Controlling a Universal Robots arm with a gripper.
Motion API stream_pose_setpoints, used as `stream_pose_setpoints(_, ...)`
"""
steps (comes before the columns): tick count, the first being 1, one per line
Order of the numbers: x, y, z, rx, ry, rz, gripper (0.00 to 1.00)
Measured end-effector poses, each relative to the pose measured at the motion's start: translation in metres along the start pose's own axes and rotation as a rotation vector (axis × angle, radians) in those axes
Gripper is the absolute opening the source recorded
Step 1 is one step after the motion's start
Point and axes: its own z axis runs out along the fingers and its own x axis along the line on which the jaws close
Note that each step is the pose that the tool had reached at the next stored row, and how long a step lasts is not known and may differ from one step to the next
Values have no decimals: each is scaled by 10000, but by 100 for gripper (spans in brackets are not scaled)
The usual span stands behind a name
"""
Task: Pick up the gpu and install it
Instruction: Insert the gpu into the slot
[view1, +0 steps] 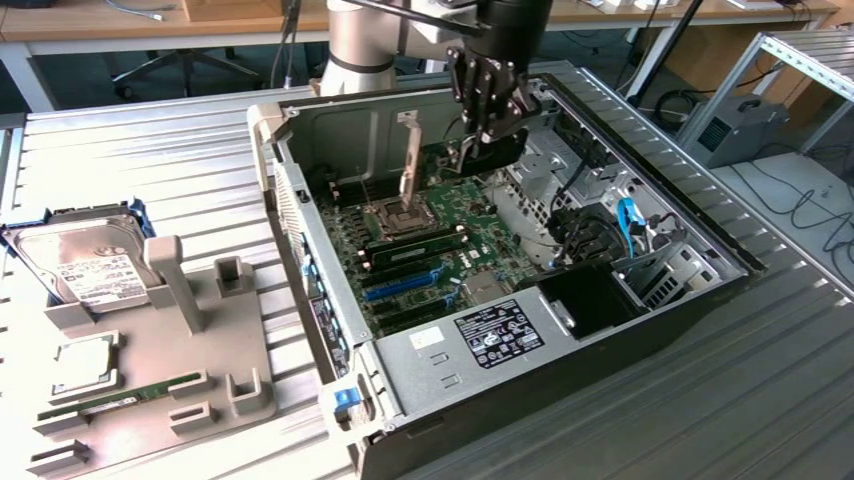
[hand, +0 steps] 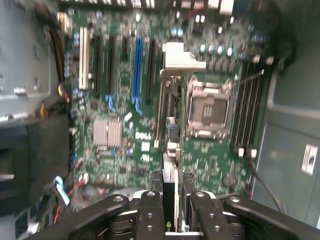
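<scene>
My gripper (view1: 483, 135) hangs inside the open computer case (view1: 441, 365), above the motherboard (view1: 461, 225). It is shut on the gpu (hand: 170, 185), a thin black card seen edge-on between the fingers (hand: 150, 210) in the wrist view. The card's silver bracket (view1: 411, 155) stands upright on the exterior view's left of the gripper, and in the wrist view the bracket (hand: 180, 61) is at the card's far end. The card is held clear of the board, beside the CPU socket (hand: 207, 107) and a few slots away from the blue slot (hand: 137, 65).
A grey fixture tray (view1: 187, 300) lies at the exterior view's left with a silver hard drive (view1: 83, 265), a CPU chip (view1: 83, 365) and a green memory stick (view1: 100, 405). Cables and a black drive bay (view1: 594, 295) crowd the case's right side.
</scene>
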Motion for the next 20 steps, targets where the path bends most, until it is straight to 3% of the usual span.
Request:
stream_pose_setpoints(1,0,0,2,-190,-17,-2,26)
stream_pose_setpoints(2,0,0,4,-308,-28,-3,26)
stream_pose_setpoints(20,82,24,27,-316,-29,0,26)
